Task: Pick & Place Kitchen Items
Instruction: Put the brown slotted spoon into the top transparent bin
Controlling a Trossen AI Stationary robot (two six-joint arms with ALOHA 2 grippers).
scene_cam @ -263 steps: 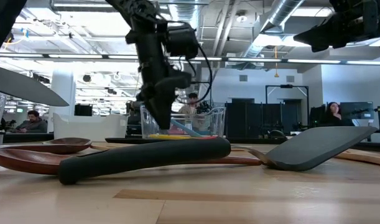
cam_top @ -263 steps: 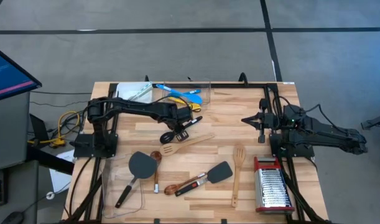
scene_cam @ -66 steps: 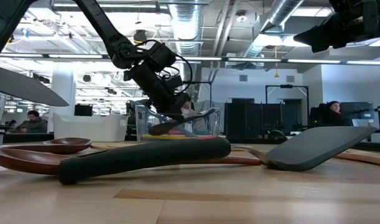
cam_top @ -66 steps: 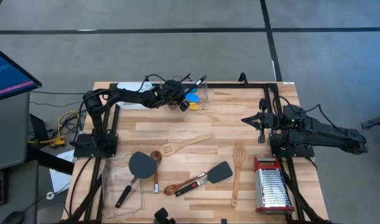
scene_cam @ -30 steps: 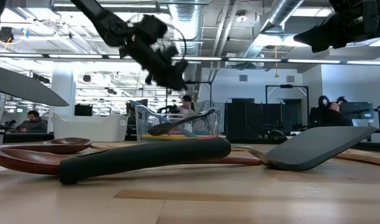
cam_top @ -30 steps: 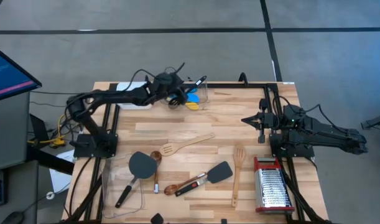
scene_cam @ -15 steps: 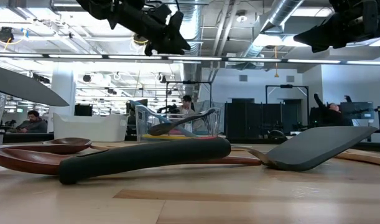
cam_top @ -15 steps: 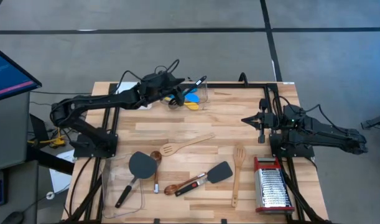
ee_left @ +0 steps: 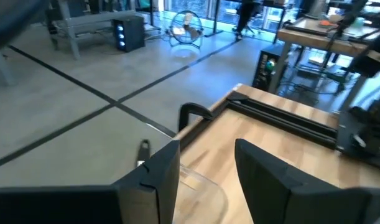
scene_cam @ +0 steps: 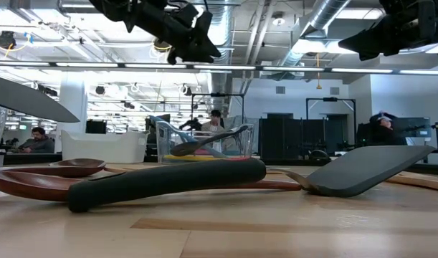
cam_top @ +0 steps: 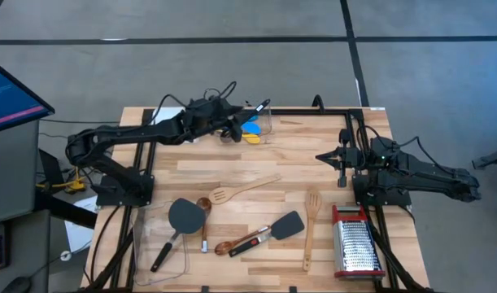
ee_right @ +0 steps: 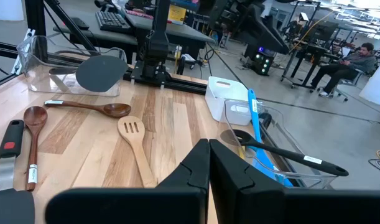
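A clear tub (cam_top: 256, 124) at the table's far edge holds blue and yellow spoons (cam_top: 248, 130) and a black slotted spoon (scene_cam: 208, 141). The slotted spoon's handle (cam_top: 262, 106) leans on the tub's rim. My left gripper (cam_top: 233, 130) hangs open high above the tub's left side with nothing between its fingers (ee_left: 158, 168). My right gripper (cam_top: 339, 159) waits shut at the right, off the table. Wooden spatulas (cam_top: 244, 189) (cam_top: 311, 228), wooden spoons (cam_top: 204, 218) and dark grey spatulas (cam_top: 285, 223) lie flat on the near half.
A steel grater (cam_top: 355, 240) lies at the near right. A second clear tub (cam_top: 163, 252) at the near left has a grey spatula (cam_top: 183, 216) resting across it. A white tray (cam_top: 171, 120) stands at the far left. People sit in the room beyond the table.
My left gripper has risen well above the tub and tipped closer to level, staying open. The black slotted spoon has gone into the tub.
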